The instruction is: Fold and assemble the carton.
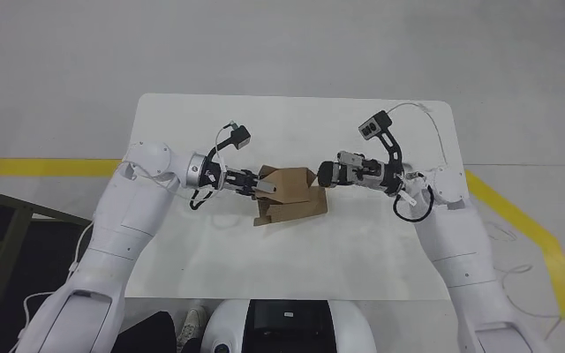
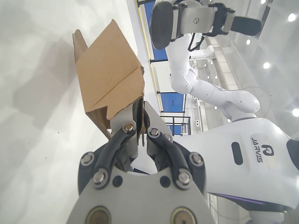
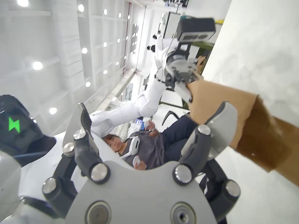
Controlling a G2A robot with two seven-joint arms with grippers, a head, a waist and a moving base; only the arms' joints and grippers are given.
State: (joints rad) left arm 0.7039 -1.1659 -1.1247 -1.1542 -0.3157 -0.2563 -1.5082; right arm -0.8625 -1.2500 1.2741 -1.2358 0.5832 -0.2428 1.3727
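A brown cardboard carton (image 1: 290,192), partly unfolded, is held up above the middle of the white table (image 1: 353,256). My left gripper (image 1: 259,184) is at its left end, shut on a flap edge of the carton (image 2: 109,80), with the cardboard pinched between the fingers (image 2: 149,117). My right gripper (image 1: 323,173) stands open at the carton's right end. In the right wrist view one finger (image 3: 224,115) is near the carton (image 3: 233,103) without touching it and the other finger (image 3: 83,117) is far apart from it. The left gripper (image 3: 189,89) shows at the carton's far end.
The table's surface below the carton is bare. A yellow floor line (image 1: 53,166) runs past both sides of the table. A seated person (image 3: 149,141) shows in the room behind, holding a white controller in each hand.
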